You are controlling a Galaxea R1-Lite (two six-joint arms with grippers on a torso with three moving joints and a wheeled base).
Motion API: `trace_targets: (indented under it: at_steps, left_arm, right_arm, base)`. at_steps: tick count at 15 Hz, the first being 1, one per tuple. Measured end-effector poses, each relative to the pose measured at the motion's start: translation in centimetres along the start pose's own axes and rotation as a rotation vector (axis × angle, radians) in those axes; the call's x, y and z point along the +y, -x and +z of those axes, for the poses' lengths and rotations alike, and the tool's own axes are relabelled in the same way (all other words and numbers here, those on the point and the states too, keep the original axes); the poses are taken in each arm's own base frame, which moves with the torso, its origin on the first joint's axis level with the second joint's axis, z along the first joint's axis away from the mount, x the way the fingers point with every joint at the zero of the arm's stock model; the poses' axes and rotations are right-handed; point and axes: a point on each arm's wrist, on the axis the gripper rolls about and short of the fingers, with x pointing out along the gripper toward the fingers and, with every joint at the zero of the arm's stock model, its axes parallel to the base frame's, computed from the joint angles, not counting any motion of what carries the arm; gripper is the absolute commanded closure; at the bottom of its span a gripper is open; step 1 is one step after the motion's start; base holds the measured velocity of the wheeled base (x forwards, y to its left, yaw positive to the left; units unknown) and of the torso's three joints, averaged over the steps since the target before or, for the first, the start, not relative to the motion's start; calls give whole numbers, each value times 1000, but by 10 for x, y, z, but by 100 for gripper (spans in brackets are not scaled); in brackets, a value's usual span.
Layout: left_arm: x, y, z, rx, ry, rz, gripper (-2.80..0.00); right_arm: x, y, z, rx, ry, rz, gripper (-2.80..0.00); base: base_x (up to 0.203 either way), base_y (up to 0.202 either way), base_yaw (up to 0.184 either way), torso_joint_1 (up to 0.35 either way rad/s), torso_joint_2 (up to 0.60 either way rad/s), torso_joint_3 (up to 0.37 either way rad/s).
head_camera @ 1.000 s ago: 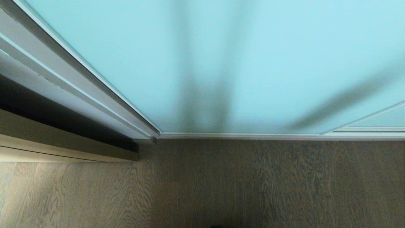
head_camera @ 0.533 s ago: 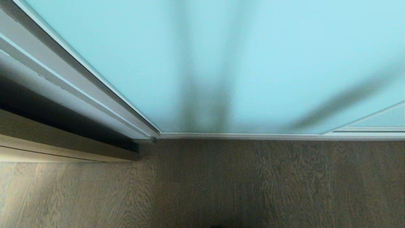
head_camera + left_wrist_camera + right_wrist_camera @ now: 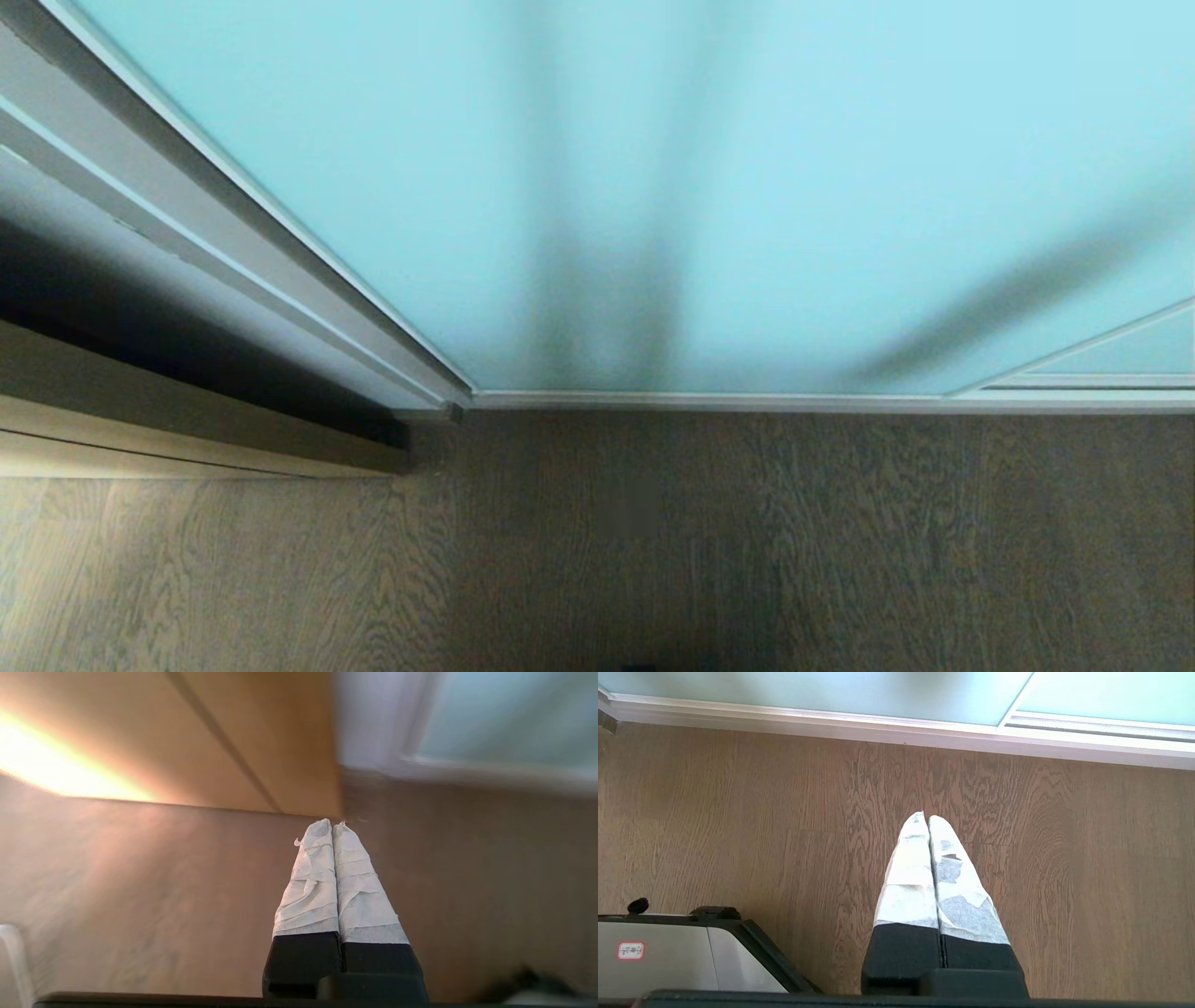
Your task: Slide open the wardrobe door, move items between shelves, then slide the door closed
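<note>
Sliding wardrobe door (image 3: 747, 187): pale aqua frosted glass in a slim silver-white frame, filling the upper head view, its bottom rail meeting the floor; drawn across the wardrobe, so no shelf or item is visible behind it. Two soft dark shadows fall on the glass, one upright near the middle, one slanting at the right. Wood-grain floor (image 3: 840, 541): grey-brown planks across the whole lower head view. Second glass panel (image 3: 1120, 359): same aqua glass and pale frame, a corner showing at far right, just beside the first door. Silver-white frame post (image 3: 280, 271): runs slantwise at the left edge of the door down to the floor corner. Tan wood-grain panel (image 3: 187, 429): left of the post, with a dark gap between them. Robot base (image 3: 668, 952): grey-white body with black trim, near the right gripper. Left gripper (image 3: 332, 823): white-wrapped fingers pressed together, holding nothing, above the floor near the tan panel's corner. Right gripper (image 3: 927, 817): white-wrapped fingers likewise pressed together and empty, hanging over bare floor, apart from the door's bottom rail.
</note>
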Motion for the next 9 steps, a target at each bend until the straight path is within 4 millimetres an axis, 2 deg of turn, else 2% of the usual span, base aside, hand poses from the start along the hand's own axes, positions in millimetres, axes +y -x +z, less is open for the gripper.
trace_targets:
  at_steps: [5, 7, 9]
  left_arm:
    - [-7, -15, -38, 24, -182, -135, 0]
    - [-9, -18, -43, -27, -253, -169, 0]
    - [-9, -19, -45, -22, -218, -166, 0]
  right_arm:
    - [0, 0, 0, 0, 0, 0, 0]
    - [0, 0, 0, 0, 0, 0, 0]
    - [0, 0, 0, 0, 0, 0, 0]
  base:
    - [0, 0, 0, 0, 0, 0]
    - [0, 0, 0, 0, 0, 0]
    - [0, 0, 0, 0, 0, 0]
